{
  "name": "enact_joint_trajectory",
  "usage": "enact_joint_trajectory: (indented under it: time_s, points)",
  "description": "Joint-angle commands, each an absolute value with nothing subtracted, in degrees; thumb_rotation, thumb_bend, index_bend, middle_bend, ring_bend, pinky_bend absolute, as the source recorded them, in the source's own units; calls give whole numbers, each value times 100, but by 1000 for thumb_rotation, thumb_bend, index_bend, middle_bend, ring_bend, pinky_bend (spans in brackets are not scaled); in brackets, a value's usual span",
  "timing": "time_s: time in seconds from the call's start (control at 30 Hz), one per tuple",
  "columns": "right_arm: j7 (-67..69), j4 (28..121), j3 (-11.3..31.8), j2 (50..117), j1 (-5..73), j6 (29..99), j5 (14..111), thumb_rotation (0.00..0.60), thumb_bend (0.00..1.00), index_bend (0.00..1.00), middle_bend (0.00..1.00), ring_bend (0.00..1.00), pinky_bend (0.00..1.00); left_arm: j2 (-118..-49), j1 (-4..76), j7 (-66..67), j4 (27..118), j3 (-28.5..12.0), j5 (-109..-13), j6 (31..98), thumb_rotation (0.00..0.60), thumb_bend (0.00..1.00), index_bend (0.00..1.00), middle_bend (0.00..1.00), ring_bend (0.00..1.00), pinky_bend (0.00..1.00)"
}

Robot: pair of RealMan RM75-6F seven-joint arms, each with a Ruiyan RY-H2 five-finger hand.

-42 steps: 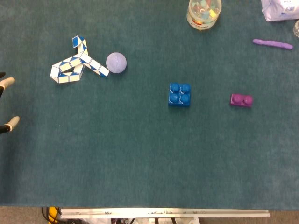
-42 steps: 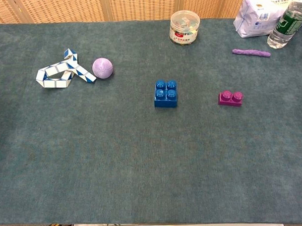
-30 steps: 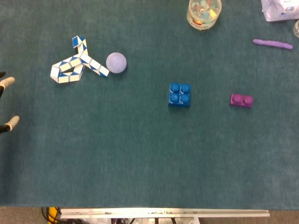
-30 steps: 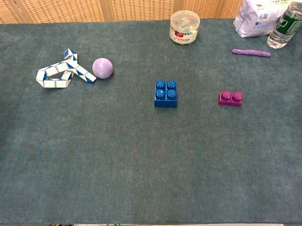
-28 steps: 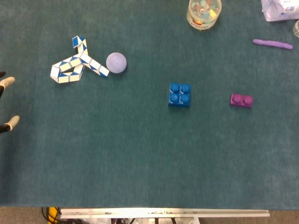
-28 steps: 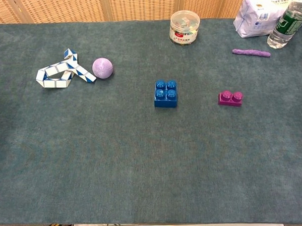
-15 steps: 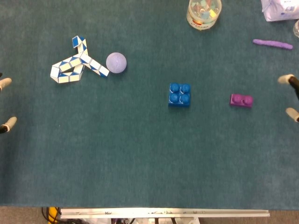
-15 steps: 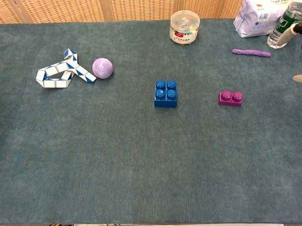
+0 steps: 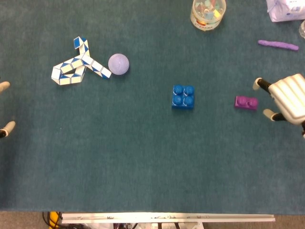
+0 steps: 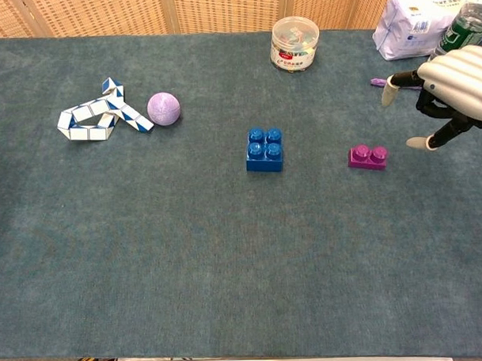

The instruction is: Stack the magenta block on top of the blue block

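Note:
The magenta block lies on the green cloth, right of the blue block, with a gap between them. My right hand hovers just right of the magenta block, fingers spread, holding nothing and not touching it. Of my left hand only two fingertips show at the far left edge in the head view, apart and empty.
A blue-white snake puzzle and a lilac ball lie at the left. A clear jar, a purple stick, a white bag and a bottle stand along the back right.
My right hand has come in from the right edge toward the magenta block. My left hand has drawn slightly further left. The blocks have not moved.

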State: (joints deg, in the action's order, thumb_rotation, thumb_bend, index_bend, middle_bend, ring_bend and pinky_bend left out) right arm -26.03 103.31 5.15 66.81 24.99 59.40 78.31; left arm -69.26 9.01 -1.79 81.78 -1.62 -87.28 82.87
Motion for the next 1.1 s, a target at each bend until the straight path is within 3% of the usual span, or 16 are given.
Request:
enact_joint_trajectory:
  time_s: [0.03,1.1]
  points:
    - [-2778,10226,489,6837,2584,5843,7663,600,131,394,1000,1000,1000,-6941,909,-179,8172,-156,-8736,8271,600,149,205,165,157,162]
    - [-3924,8793,403,8403,3239,5518,5946,600,131,410,1000,1000,1000,-6954,908,-237,8147,-130,-8734,8224,600,149,205,165,157,162]
